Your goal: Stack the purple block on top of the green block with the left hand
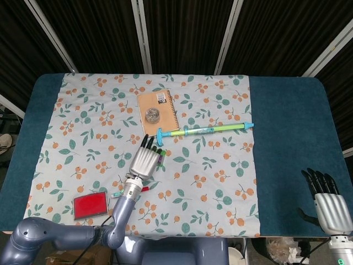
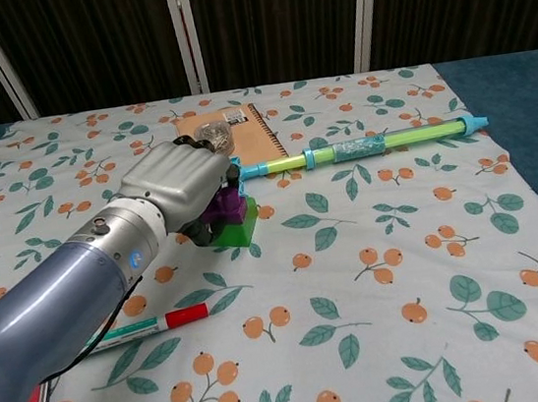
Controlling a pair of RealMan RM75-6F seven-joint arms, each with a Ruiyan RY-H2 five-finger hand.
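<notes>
The purple block sits on top of the green block on the flowered cloth, just left of the middle. My left hand is close against the stack's left side, its fingers stretched over the purple block and the thumb low beside the green one. From the head view the left hand covers most of the stack; only a sliver of the blocks shows. My right hand rests at the table's near right corner, fingers apart and holding nothing.
A long green and blue tube lies right of the stack. A tan notebook with a small metal object on it lies behind. A red and green marker and a red case lie near the front left.
</notes>
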